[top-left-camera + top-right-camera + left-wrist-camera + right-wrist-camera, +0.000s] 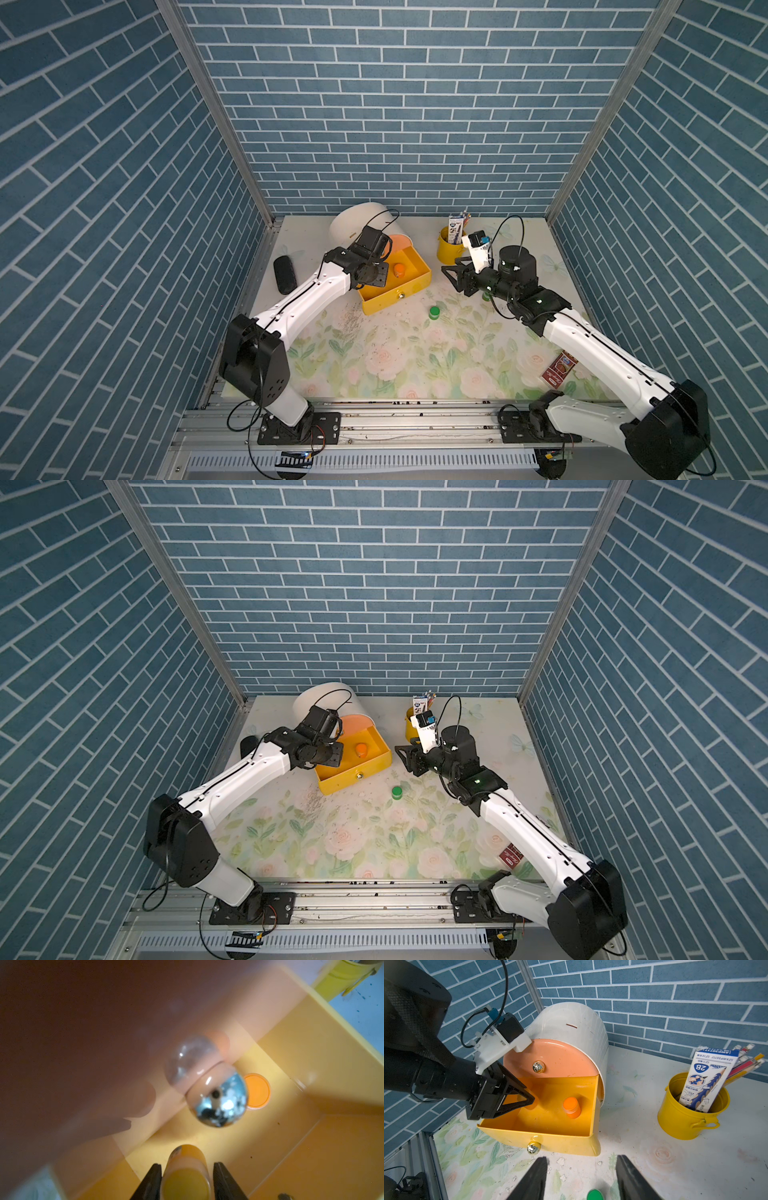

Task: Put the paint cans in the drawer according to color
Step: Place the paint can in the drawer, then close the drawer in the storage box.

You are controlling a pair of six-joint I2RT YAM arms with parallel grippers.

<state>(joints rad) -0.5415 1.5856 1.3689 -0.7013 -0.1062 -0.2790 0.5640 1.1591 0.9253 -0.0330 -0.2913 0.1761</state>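
The cream drawer cabinet [361,220] lies at the back with its yellow drawer [395,301] pulled out. One orange-lidded paint can [399,269] stands inside it. My left gripper [187,1164] reaches into the drawer, a second orange can [187,1174] between its jaws; a thin gap shows beside one finger, so it is open. My right gripper [581,1157] hovers open over the mat in front of the drawer, holding nothing. A green-lidded can [434,312] stands on the mat below it. Another green lid [485,296] peeks from under the right arm.
A yellow metal bucket [449,249] with a pencil box stands right of the cabinet, close behind the right gripper. A black case [284,274] lies by the left wall. A red packet [559,365] lies under the right arm.
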